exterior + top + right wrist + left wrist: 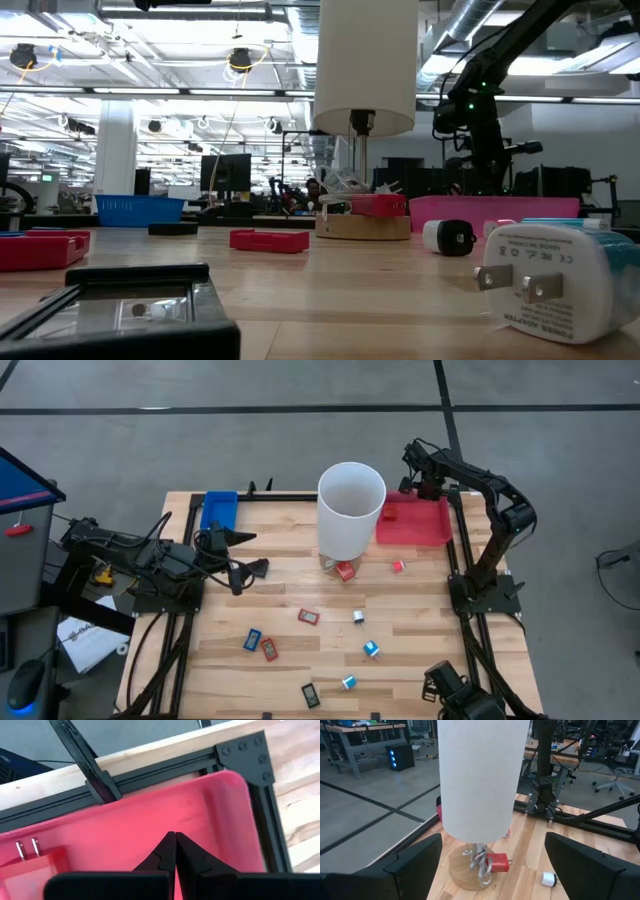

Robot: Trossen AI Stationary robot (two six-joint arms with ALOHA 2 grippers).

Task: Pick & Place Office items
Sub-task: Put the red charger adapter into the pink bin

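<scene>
Right gripper (175,851): mine; fingers pressed together on nothing, over the red tray (428,525) near its far corner
Red plug block (389,514): lying in that tray, well to the left of my closed tips; prongs visible
Left gripper (250,560): mine too; fingers spread wide, empty, facing the white cylinder (351,508)
Office items (308,616): small red, blue and black pieces scattered on the wooden table (420,615), well apart from both trays; blue tray (218,508) at far left corner
</scene>
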